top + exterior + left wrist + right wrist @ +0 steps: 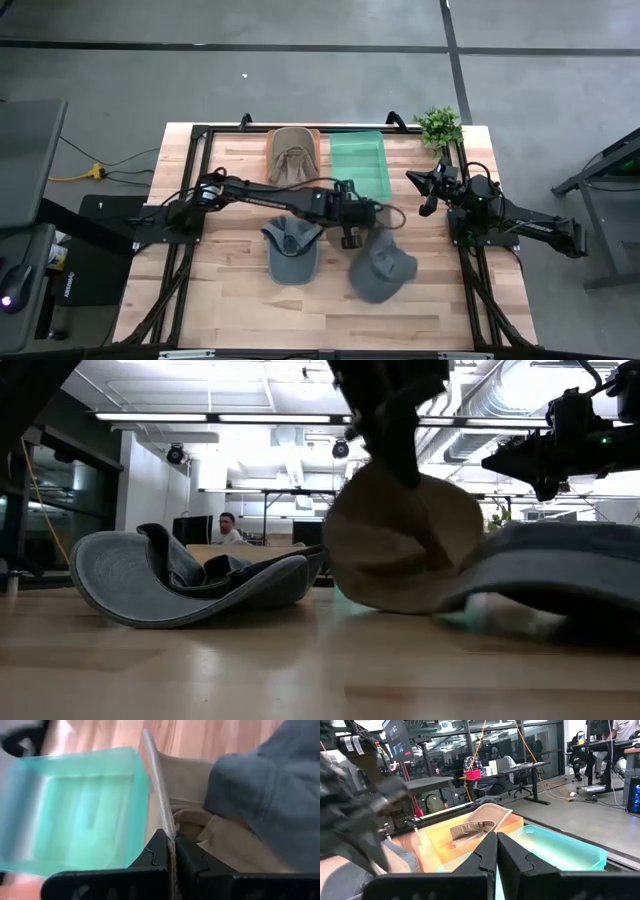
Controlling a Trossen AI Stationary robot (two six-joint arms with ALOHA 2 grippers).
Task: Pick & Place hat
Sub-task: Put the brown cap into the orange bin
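Observation:
My left gripper [350, 236] reaches across the table's middle and is shut on the brim of a tan hat [381, 266]. A grey hat lies on the table near the near edge. A second grey hat [291, 248] rests upside down on its crown to the left of it [185, 575]. A tan hat [291, 155] lies in the orange bin [270, 140]. My right gripper [427, 192] hovers shut over the table's right side and holds nothing. My left gripper pinches the thin edge of the hat's brim [167, 827] between its two fingers [155, 852]. It comes from above, pointing down [395, 445]. The brim stands raised with its beige underside showing, and the crown is lifted with it.
A green bin [357, 165] stands beside the orange bin at the far edge, close behind the held hat [75, 805]. A small potted plant [438, 125] sits at the far right corner. Bare wood lies along the near edge [250, 310].

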